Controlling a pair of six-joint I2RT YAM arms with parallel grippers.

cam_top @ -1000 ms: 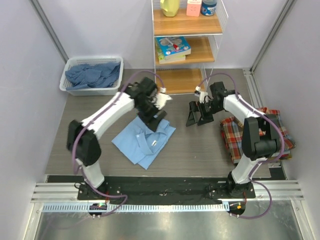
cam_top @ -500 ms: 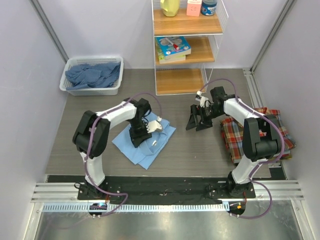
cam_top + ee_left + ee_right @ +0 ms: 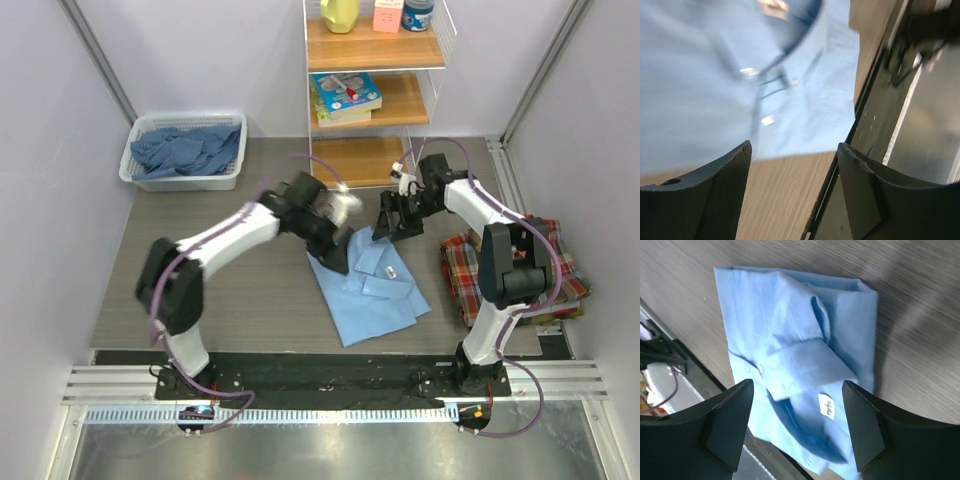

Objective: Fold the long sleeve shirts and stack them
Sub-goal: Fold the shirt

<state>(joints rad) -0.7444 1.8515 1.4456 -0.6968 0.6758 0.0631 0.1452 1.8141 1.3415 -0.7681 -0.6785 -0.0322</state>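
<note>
Now the light blue shirt (image 3: 372,292) lies right of the middle of the table (image 3: 220,309), near the plaid shirts (image 3: 468,268) stacked at the right edge but not touching them. A second ago it lay left of centre, so it has been carried or slid across towards that stack. It has kept its fold through the move: the right wrist view shows the collar on top, the white neck label (image 3: 826,406) facing up, and the sleeves tucked in.

The left tool (image 3: 335,255) is stretched out over the shirt's upper left corner. Its fingers stand apart with nothing between them, and the blurred wrist view shows only cloth and table past them, so it appears to have let go. The right tool (image 3: 393,222) hangs above the shirt's far edge, also parted and empty, narrower than it was a second ago.

Judging by this, folding of this shirt is finished and only the lift onto the plaid stack is left. Darker blue shirts (image 3: 185,148) wait unfolded in the basket (image 3: 180,182) at the far left.
</note>
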